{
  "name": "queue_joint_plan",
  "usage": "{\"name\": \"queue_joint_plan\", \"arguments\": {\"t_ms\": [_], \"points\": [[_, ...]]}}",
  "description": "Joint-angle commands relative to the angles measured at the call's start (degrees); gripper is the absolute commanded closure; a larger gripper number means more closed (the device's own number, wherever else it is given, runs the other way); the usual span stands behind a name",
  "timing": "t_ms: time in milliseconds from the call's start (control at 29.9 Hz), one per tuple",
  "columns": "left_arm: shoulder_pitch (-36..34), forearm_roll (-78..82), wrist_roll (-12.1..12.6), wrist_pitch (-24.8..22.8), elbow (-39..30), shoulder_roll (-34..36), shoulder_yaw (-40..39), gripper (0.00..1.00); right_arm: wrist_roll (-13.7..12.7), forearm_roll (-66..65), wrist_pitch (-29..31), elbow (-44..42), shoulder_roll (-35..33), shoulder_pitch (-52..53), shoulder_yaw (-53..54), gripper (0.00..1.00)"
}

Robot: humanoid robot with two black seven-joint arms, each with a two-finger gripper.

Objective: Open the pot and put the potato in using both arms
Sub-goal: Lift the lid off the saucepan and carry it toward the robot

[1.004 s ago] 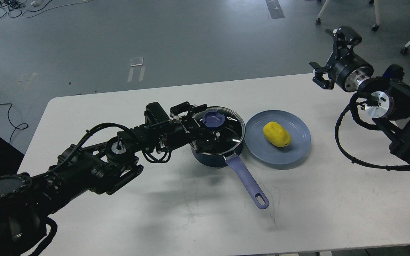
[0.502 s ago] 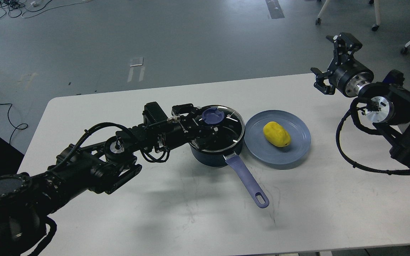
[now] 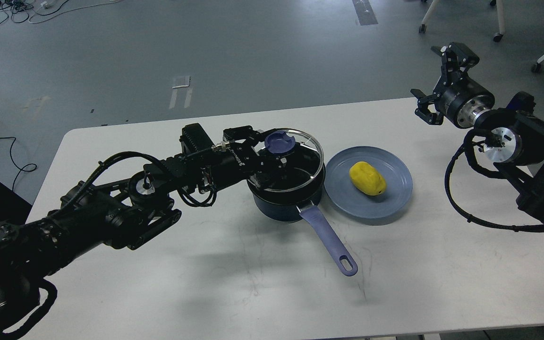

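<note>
The dark navy pot [image 3: 281, 208] stands mid-table, its lavender-blue handle [image 3: 329, 243] pointing toward the front right. My left gripper [image 3: 272, 146] is shut on the blue knob [image 3: 279, 141] of the glass lid [image 3: 295, 163], which is lifted a little above the pot's rim and sits slightly to the upper left of it. The yellow potato [image 3: 367, 178] lies on a light-blue plate [image 3: 395, 198] just right of the pot. My right gripper [image 3: 435, 82] is open and empty, held high over the table's far right part.
The white table [image 3: 206, 283] carries only the pot and the plate. Chair legs and cables lie on the grey floor behind. The right arm's looped cable [image 3: 470, 212] hangs over the table's right side.
My left gripper has lifted the lid off the pot's rim and drawn it up and slightly left. The right gripper has shifted slightly. Pot, plate and potato have not moved.
</note>
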Motion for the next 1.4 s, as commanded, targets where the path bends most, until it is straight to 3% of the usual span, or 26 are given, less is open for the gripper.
{"name": "queue_joint_plan", "arguments": {"t_ms": [0, 769, 1371], "points": [[-0.8, -0.3, 0.0, 1.3, -1.3, 1.1, -0.7, 0.68, 0.0, 0.0, 0.1, 0.0, 0.0, 0.2, 0.0, 0.00], [-2.6, -3.7, 0.0, 2.9, -1.4, 15.5, -0.6, 0.68, 0.0, 0.0, 0.0, -0.1, 0.1, 0.1, -0.5, 0.00], [8.1, -4.6, 0.0, 2.9, -0.4, 21.4, -0.6, 0.68, -0.1, 0.0, -0.6, -0.1, 0.3, 1.0, -1.2, 0.00]]}}
